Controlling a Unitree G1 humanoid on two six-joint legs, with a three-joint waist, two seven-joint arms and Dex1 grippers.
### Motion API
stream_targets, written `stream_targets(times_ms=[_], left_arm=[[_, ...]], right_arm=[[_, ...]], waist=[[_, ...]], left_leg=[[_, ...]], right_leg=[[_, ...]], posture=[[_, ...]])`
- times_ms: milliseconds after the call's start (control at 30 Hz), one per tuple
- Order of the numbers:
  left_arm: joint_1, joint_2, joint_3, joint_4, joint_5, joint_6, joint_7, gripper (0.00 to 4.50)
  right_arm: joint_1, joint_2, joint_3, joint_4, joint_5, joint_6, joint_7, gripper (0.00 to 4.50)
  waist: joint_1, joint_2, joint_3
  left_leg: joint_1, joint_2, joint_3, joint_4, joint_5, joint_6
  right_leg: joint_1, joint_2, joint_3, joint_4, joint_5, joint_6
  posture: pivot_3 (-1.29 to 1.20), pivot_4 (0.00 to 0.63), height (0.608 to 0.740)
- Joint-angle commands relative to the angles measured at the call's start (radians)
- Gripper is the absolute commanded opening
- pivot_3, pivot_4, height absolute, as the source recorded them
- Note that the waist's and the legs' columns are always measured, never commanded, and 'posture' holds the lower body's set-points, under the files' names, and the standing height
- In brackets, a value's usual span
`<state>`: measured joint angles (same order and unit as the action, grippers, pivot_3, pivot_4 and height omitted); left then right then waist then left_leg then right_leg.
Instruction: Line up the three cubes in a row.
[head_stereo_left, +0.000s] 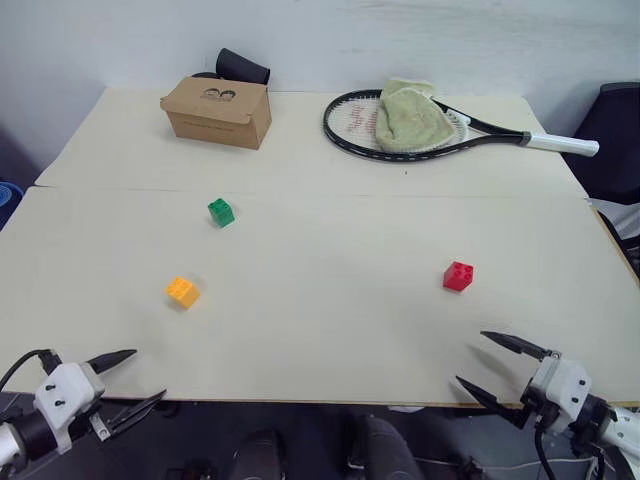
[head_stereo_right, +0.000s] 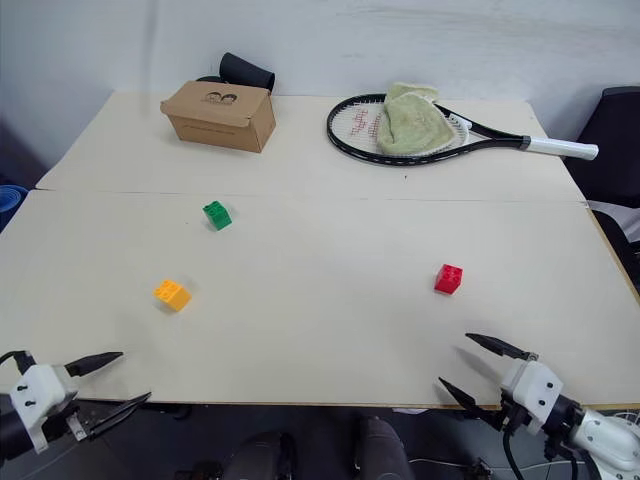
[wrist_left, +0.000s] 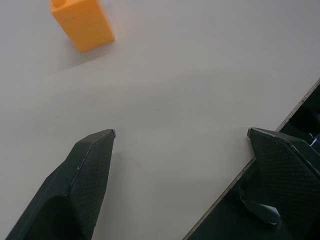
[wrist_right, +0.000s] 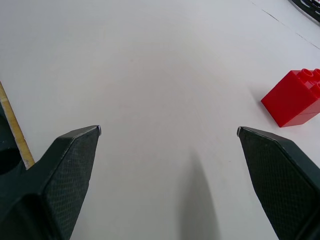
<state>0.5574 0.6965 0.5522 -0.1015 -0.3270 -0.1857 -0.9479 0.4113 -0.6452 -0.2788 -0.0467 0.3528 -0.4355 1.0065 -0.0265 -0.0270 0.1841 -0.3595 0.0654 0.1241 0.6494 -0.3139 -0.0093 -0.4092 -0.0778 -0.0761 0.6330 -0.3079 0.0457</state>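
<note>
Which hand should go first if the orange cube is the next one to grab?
Probably the left hand. It sits open at the table's near edge on the same side as the orange cube, which lies just ahead of it. The right hand is nearer the red cube.

Table (head_stereo_left: 330, 250): matt, smooth, pale cream board; the near edge shows a raw, wood-coloured core in the wrist views.

Cubes — red cube (head_stereo_left: 458, 276), green cube (head_stereo_left: 221, 212), orange-yellow cube (head_stereo_left: 182, 292): moulded plastic, smooth, with a slight sheen.

Left gripper (head_stereo_left: 128, 381) and right gripper (head_stereo_left: 500, 366): fingers (wrist_right: 75, 165) are black with a fine woven, textured finish, semi-matt; the wrist housings look like white plastic.

Box (head_stereo_left: 217, 111): brown cardboard, matt, printed on top.

Racket (head_stereo_left: 400, 125): glossy black frame, white grip — material of the grip unclear.

Towel (head_stereo_left: 410, 118): pale green cloth, soft, nubbly, crumpled.
</note>
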Motion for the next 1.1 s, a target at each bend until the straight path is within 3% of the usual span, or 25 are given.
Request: stream_targets(times_ms=[33, 133, 267, 300, 367, 500, 667, 833, 933, 1100], left_arm=[[-0.005, 0.003, 0.04, 0.004, -0.016, -0.012, 0.01, 4.48], [-0.012, 0.003, 0.04, -0.048, -0.123, 0.078, -0.023, 4.48], [-0.04, 0.035, 0.02, -0.196, -0.31, 0.281, -0.05, 4.48], [-0.071, 0.041, -0.027, -0.262, -0.327, 0.312, -0.043, 4.48], [-0.123, 0.051, -0.099, -0.35, -0.34, 0.358, -0.036, 4.48], [-0.218, 0.054, -0.204, -0.411, -0.317, 0.412, -0.02, 4.48], [-0.267, 0.057, -0.282, -0.418, -0.27, 0.418, -0.037, 4.48], [-0.271, 0.05, -0.286, -0.423, -0.258, 0.419, -0.024, 4.48], [-0.272, 0.047, -0.285, -0.427, -0.25, 0.419, -0.014, 4.5], [-0.272, 0.043, -0.276, -0.442, -0.255, 0.429, 0.014, 4.5]], right_arm=[[0.017, 0.027, 0.01, -0.037, 0.008, -0.01, -0.02, 4.5], [0.038, 0.081, 0.006, -0.097, 0.029, 0.043, -0.092, 4.5], [0.053, 0.209, 0.004, -0.271, 0.063, 0.209, -0.317, 4.5], [0.008, 0.278, 0.029, -0.336, 0.016, 0.273, -0.443, 4.5], [-0.074, 0.376, 0.073, -0.415, -0.068, 0.376, -0.622, 4.5], [-0.226, 0.487, 0.134, -0.407, -0.212, 0.526, -0.827, 4.5], [-0.373, 0.546, 0.154, -0.305, -0.34, 0.619, -0.998, 4.5], [-0.447, 0.58, 0.124, -0.244, -0.317, 0.707, -1.053, 4.5], [-0.467, 0.595, 0.101, -0.232, -0.293, 0.737, -1.069, 3.87], [-0.472, 0.585, 0.11, -0.244, -0.246, 0.729, -1.007, 2.23]], waist=[[0.0, 0.0, 0.0], [0.0, 0.0, 0.0], [0.0, 0.0, -0.001], [0.0, 0.0, -0.001], [-0.001, 0.0, -0.002], [-0.005, 0.004, -0.003], [-0.006, 0.005, -0.003], [-0.008, 0.005, -0.003], [-0.009, 0.005, -0.003], [-0.011, 0.005, -0.003]], left_leg=[[0.0, 0.0, 0.0, 0.0, 0.0, 0.0], [0.0, 0.0, 0.0, 0.0, 0.0, 0.0], [0.0, 0.001, -0.001, 0.0, 0.0, -0.001], [0.0, 0.001, -0.001, 0.0, 0.0, -0.003], [0.0, 0.001, -0.001, 0.0, 0.0, -0.005], [0.001, 0.0, 0.0, -0.002, 0.001, -0.008], [-0.001, 0.0, 0.0, -0.002, 0.005, -0.011], [-0.001, 0.0, 0.0, -0.001, 0.003, -0.006], [-0.001, 0.0, 0.0, -0.001, 0.004, -0.006], [-0.001, 0.0, 0.0, -0.001, 0.004, -0.006]], right_leg=[[0.0, 0.0, 0.0, 0.0, 0.0, 0.0], [0.0, 0.0, 0.0, 0.0, 0.0, 0.0], [0.0, -0.001, 0.0, 0.002, 0.0, -0.001], [0.0, -0.001, 0.001, 0.003, 0.0, -0.001], [0.0, -0.001, 0.001, 0.003, 0.0, -0.001], [-0.002, -0.001, 0.004, 0.005, 0.0, -0.003], [-0.006, 0.002, 0.003, 0.009, -0.003, -0.004], [-0.006, 0.001, 0.004, 0.011, -0.004, -0.003], [-0.006, 0.001, 0.004, 0.012, -0.004, -0.003], [-0.006, 0.002, 0.004, 0.011, -0.004, -0.003]], posture=[[0.0, 0.15, 0.74], [0.0, 0.15, 0.74], [0.0, 0.15, 0.74], [0.0, 0.15, 0.74], [0.0, 0.15, 0.74], [0.0, 0.15, 0.74], [0.0, 0.15, 0.74], [0.0, 0.15, 0.74], [0.0, 0.15, 0.74], [0.0, 0.15, 0.74]])
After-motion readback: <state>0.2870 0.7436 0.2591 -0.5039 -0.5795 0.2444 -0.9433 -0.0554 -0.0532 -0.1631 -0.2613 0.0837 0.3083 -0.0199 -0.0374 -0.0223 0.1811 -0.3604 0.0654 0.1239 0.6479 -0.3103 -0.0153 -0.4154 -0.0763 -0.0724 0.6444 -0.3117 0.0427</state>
